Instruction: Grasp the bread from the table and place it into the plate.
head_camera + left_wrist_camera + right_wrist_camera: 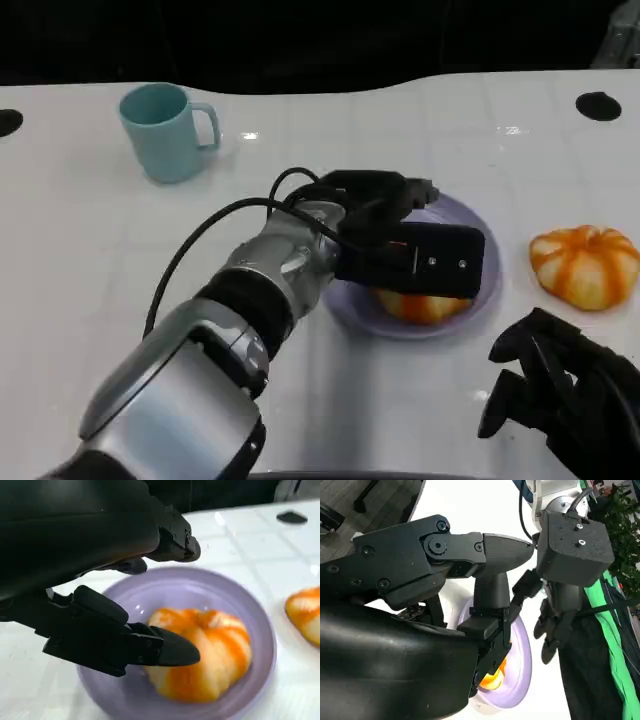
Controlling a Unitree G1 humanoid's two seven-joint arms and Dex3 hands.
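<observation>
An orange-and-cream striped bread (425,305) lies in the purple plate (462,212) at the table's centre. My left hand (400,235) hovers over the plate and covers most of it. In the left wrist view the bread (210,655) rests on the plate (175,590), with my left hand (100,580) just above it, fingers apart, one fingertip (175,652) in front of the bread. The right wrist view shows the left hand (565,595) hanging over the plate (520,660) with fingers loose. My right hand (560,390) holds nothing near the front right edge.
A second striped bread (585,265) sits on the white table to the right of the plate, and its edge shows in the left wrist view (305,615). A teal mug (165,130) stands at the back left. A black round mark (598,105) lies at the back right.
</observation>
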